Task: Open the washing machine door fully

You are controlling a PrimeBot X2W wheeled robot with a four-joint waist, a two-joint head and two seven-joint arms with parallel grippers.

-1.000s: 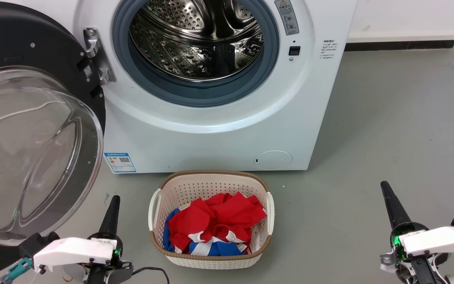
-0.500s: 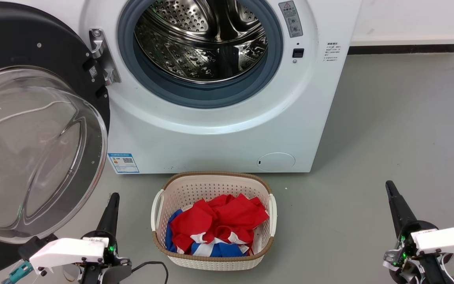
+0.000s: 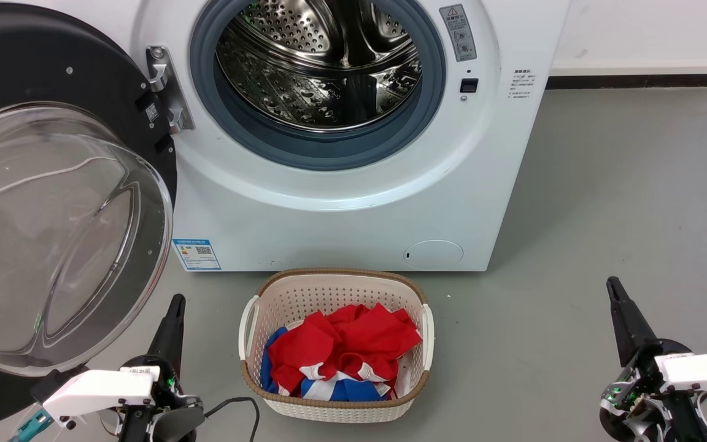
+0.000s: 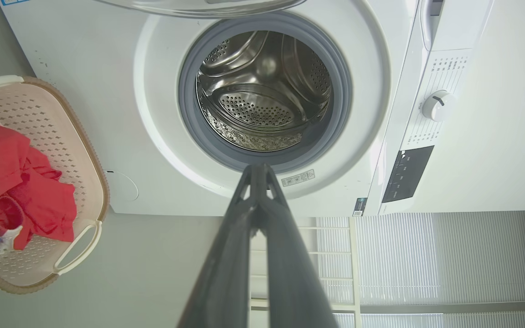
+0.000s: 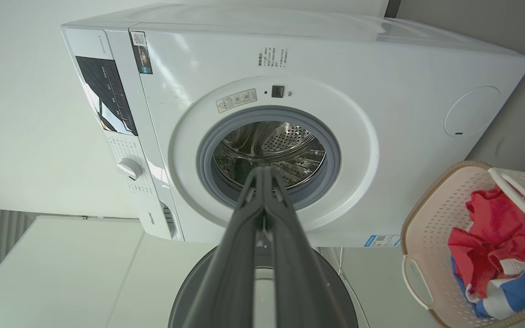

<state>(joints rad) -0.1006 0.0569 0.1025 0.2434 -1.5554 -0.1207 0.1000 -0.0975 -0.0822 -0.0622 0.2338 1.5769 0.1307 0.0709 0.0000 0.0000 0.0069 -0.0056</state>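
Your left gripper [image 3: 175,304] has its fingers pressed together, pinching nothing. Your right gripper [image 3: 614,288] is closed and empty in the same way. The washing machine door [image 3: 59,202] stands swung wide, just ahead and to the left of the left gripper. Ahead of both grippers sits the washing machine [image 3: 341,209], with its steel drum exposed. Between the grippers, a basket [image 3: 335,275] holds red and blue clothes [image 3: 347,344].
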